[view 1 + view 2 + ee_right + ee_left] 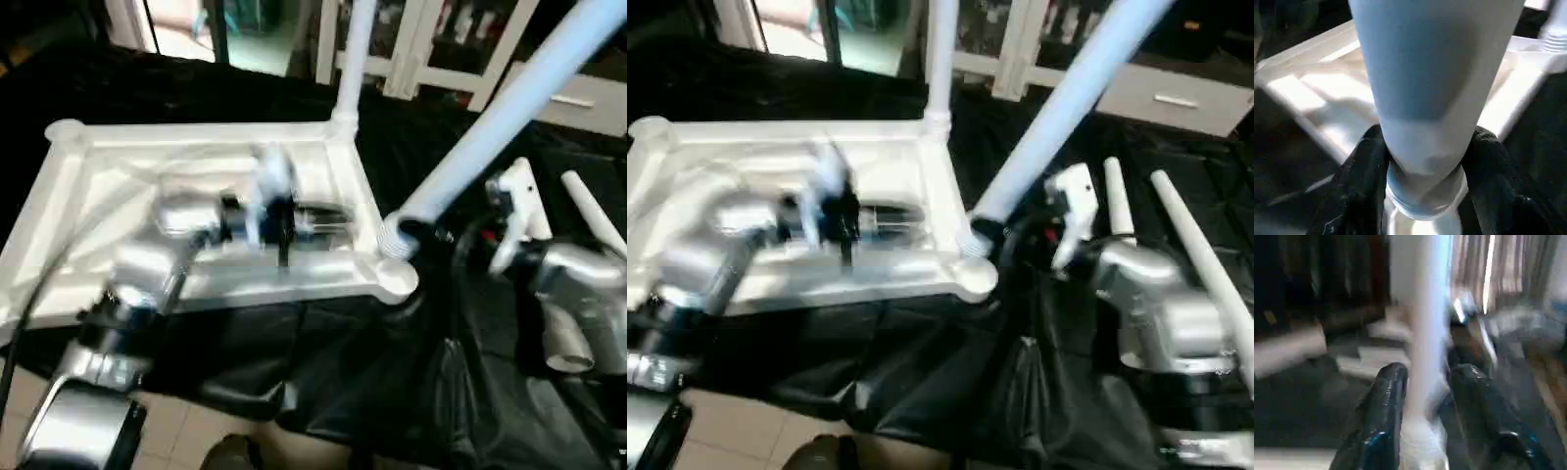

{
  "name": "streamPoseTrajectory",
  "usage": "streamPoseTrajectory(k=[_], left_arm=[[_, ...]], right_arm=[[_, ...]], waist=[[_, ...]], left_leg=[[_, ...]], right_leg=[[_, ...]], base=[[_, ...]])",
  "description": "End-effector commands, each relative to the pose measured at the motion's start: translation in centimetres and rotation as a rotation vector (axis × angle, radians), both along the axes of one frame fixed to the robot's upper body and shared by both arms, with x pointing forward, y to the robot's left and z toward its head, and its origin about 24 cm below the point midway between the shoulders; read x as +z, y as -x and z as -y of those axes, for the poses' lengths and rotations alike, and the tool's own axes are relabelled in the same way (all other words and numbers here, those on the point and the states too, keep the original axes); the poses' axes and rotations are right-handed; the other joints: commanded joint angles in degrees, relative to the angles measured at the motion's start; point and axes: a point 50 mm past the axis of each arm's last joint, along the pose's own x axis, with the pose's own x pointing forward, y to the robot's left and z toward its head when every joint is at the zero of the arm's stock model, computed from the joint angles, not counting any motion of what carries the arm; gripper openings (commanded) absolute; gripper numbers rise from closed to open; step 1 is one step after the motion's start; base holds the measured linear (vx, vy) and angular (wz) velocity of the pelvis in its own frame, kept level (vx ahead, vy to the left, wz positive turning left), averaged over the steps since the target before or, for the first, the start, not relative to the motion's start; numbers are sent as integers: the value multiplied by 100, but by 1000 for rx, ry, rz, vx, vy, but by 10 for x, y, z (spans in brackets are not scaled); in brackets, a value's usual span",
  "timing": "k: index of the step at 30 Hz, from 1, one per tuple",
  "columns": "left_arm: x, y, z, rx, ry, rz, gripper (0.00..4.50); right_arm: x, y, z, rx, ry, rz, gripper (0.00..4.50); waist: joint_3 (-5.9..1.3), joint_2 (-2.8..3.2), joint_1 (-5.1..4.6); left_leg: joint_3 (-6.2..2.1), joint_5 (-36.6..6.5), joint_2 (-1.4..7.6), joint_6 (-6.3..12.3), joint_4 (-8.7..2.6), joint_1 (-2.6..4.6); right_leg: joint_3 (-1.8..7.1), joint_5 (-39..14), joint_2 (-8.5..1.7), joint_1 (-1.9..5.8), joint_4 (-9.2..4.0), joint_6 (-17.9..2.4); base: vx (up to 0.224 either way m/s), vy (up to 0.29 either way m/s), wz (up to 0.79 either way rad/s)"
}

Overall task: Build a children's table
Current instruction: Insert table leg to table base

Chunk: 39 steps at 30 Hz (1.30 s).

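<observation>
The children's table top [196,132] lies upside down on the black sheet, ribs up. One white leg [355,49] stands upright in its far right corner socket. A second leg [509,108] leans to the right, its threaded end at the near right corner socket [397,274]. My right gripper [1425,147] is shut on this leg just above the thread. My left gripper [338,220] reaches over the top's underside toward the same corner. Its fingers [1386,396] are open, and the leaning leg [1422,333] shows between them.
Two loose white legs [1117,201] [1195,264] lie on the black sheet to the right, beyond my right forearm. White cabinets [431,59] stand behind the table. The sheet hangs over the near edge above a tiled floor [186,431].
</observation>
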Motion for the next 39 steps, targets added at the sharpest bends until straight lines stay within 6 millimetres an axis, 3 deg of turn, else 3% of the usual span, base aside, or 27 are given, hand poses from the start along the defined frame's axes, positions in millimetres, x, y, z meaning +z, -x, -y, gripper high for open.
streamPoseTrajectory(k=[1,4,5,6,12,14,16,20,28,33,39], left_arm=[[8,1,4,-9,62,-20,211],[21,2,26,-7,129,-115,231],[22,2,32,2,120,-140,231],[22,3,32,1,122,-145,253],[32,13,55,-91,187,-260,298],[33,16,57,-128,189,-282,302],[34,20,58,-175,192,-312,337],[35,32,58,-284,217,-379,358],[23,41,63,-277,100,-371,422],[11,39,73,-195,22,-443,424],[14,39,76,-184,63,-437,424]], right_arm=[[9,5,-6,86,-4,11,187],[16,18,-10,267,-11,-50,186],[17,20,-11,299,-8,-62,186],[17,20,-11,304,-7,-64,186],[16,34,-16,461,31,-140,186],[15,36,-16,483,49,-155,186],[13,37,-15,499,81,-172,186],[11,37,-10,507,123,-189,186],[7,42,-9,545,154,-231,186],[-2,43,-8,544,230,-253,186],[-4,41,-8,532,257,-250,186]], waist=[[-492,-47,-1],[-488,-67,11],[-490,-80,11],[-490,-92,11],[-487,-130,19],[-480,-141,22],[-479,-133,16],[-491,-139,17],[-506,-150,17],[-494,-165,13],[-480,-169,10]], left_leg=[[-153,-1598,298,69,-405,209],[-166,-1723,312,21,-401,229],[-192,-1702,307,18,-400,189],[-197,-1686,306,21,-400,176],[-201,-1585,288,69,-381,154],[-199,-1537,281,96,-378,153],[-202,-1497,282,90,-377,147],[-190,-1371,279,125,-360,144],[-177,-1092,291,308,-342,148],[-182,-1117,291,255,-337,140],[-193,-1278,292,187,-344,139]], right_leg=[[209,-1876,-203,291,-366,-1332],[222,-2116,-200,260,-417,-1153],[213,-2149,-201,299,-404,-1117],[213,-2224,-203,290,-417,-1050],[211,-2351,-200,286,-446,-960],[213,-2392,-194,283,-461,-911],[210,-2385,-191,285,-451,-904],[211,-2110,-185,294,-412,-1055],[221,-1756,-164,307,-376,-1103],[222,-1877,-175,314,-389,-1062],[221,-2126,-181,308,-422,-958]], base=[[0,0,0],[0,0,0],[0,0,0],[0,0,0],[0,0,0],[0,0,0],[0,0,0],[0,0,0],[0,0,0],[0,0,0],[0,0,0]])
